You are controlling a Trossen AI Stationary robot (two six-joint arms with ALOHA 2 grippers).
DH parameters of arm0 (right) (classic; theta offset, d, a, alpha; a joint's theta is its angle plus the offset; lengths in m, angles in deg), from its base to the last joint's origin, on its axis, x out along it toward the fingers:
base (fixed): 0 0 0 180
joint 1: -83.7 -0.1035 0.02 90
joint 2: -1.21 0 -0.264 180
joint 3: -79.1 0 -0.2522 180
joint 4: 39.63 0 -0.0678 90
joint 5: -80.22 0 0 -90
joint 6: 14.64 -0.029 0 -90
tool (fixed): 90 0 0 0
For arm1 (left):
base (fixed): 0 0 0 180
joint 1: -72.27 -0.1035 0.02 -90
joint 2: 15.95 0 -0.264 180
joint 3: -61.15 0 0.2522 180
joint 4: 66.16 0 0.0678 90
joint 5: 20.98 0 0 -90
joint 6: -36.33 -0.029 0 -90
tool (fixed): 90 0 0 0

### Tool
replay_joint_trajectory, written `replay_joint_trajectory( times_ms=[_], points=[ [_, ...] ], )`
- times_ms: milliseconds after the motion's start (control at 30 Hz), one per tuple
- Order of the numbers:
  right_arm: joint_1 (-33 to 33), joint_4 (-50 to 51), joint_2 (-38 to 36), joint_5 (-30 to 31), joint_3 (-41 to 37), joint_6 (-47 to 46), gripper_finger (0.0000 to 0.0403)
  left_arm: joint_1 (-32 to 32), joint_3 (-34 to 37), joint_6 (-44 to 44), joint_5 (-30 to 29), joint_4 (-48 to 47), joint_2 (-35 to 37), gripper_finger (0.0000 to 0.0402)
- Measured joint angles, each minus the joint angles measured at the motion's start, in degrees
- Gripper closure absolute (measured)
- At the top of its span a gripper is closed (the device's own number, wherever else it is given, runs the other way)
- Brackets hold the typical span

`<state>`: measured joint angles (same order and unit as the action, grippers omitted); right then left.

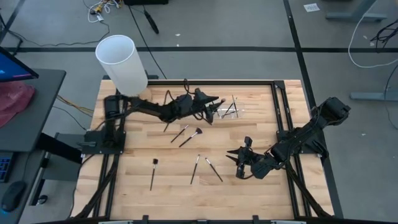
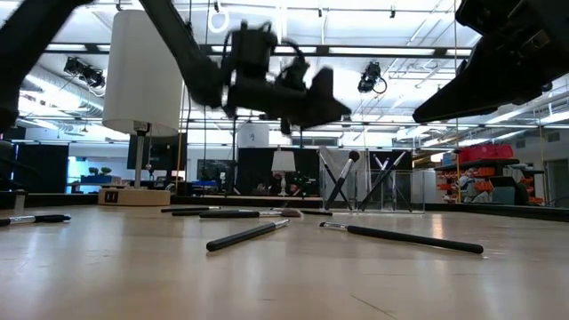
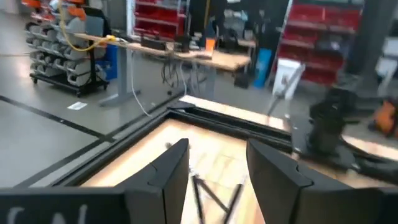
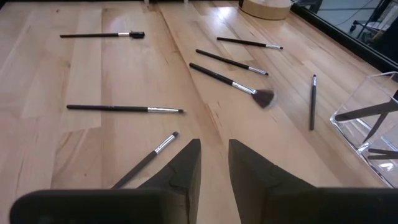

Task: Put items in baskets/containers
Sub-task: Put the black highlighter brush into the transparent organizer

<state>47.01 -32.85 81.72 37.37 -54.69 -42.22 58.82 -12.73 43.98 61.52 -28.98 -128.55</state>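
Observation:
Several thin makeup brushes lie flat on the wooden table: a fan-tipped one [image 4: 233, 84], a dark one [image 4: 124, 109] and two close to my right gripper [image 1: 194, 168] [image 1: 213, 169]. A small clear container [image 1: 231, 111] stands at the far middle, and the brushes in it [image 2: 342, 182] lean against its walls. My left gripper [image 1: 216, 106] hovers open just left of and above the container, its fingers [image 3: 171, 171] pointing level with nothing between them. My right gripper [image 1: 239, 163] waits above the table's near right, slightly open, with nothing between its fingers [image 4: 186, 165].
A tall white cylinder [image 1: 121, 62] on a round wooden base [image 2: 133, 197] stands at the far left corner. Black frame rails [image 1: 277, 118] run along the table's edges. More brushes lie at the near left [image 1: 153, 173] and the middle [image 1: 180, 132].

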Motion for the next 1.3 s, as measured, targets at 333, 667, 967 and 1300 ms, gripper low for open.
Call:
replay_joint_trajectory(
  times_ms=[333,667,967,1300],
  points=[
    [0.0,0.3,0.0,0.0,0.0,-0.5,0.0319,10.3,0.0,-8.1,-9.9,-44.1,20.5,0.0236],
    [0.0,0.1,0.0,0.0,0.0,-0.4,0.0319,24.1,1.4,-3.6,-13.3,-63.8,25.3,0.0236],
    [0.0,-0.6,0.0,0.0,0.0,-0.4,0.0319,23.4,15.7,3.2,-13.6,-39.1,19.3,0.0236],
    [0.1,-0.9,0.0,0.0,0.0,-0.4,0.0319,14.5,25.0,8.4,-6.4,-26.2,17.0,0.0223]
  ],
)
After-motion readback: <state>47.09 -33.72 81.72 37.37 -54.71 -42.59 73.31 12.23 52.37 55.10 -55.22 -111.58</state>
